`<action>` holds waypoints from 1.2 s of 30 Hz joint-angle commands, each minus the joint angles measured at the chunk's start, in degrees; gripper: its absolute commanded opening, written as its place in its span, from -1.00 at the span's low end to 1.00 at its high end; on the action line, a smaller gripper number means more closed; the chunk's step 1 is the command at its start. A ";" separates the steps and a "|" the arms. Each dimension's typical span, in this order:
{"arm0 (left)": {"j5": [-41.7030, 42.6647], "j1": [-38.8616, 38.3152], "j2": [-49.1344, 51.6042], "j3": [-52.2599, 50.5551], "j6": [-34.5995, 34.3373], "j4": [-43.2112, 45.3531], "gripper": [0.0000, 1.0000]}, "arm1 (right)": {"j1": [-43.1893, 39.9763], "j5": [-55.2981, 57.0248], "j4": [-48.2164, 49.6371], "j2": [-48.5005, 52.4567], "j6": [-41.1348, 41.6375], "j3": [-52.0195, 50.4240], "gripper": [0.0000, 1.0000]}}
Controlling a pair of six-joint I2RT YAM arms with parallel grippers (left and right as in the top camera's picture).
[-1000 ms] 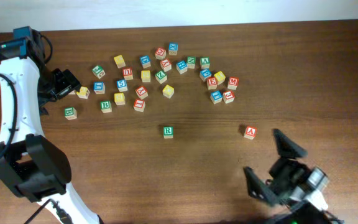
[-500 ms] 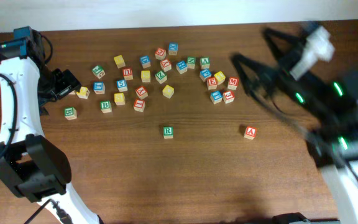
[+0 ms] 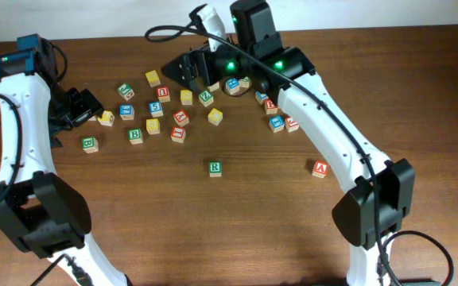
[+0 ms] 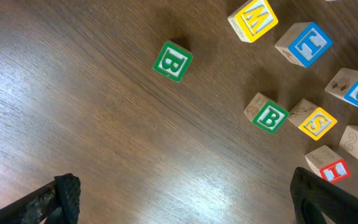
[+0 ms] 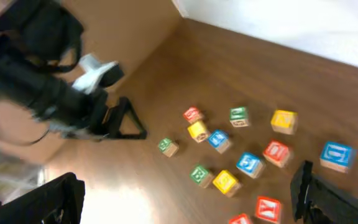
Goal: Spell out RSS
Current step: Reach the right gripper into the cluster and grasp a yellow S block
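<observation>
The yellow S block (image 4: 317,122), ahead-right of the released left pincer (image 4: 188,202), looks light and rigid; pinch opposite flat sides.

You've got the R block (image 3: 215,168) on the table (image 3: 253,230), apart from the rest. To its right lies the A block (image 3: 320,168). Behind it spreads the block pile (image 3: 186,97), your right gripper (image 3: 177,73) above that pile. Behind and far left of it, your left gripper (image 3: 94,107).

Brown wooden table (image 3: 213,230) carries scattered letter blocks (image 3: 136,135), perhaps thirty.
</observation>
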 commanded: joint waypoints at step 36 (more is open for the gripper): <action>-0.24 0.15 -0.17 0.31 0.52 -0.04 0.98 | 11.02 52.17 16.00 27.61 18.56 1.18 0.29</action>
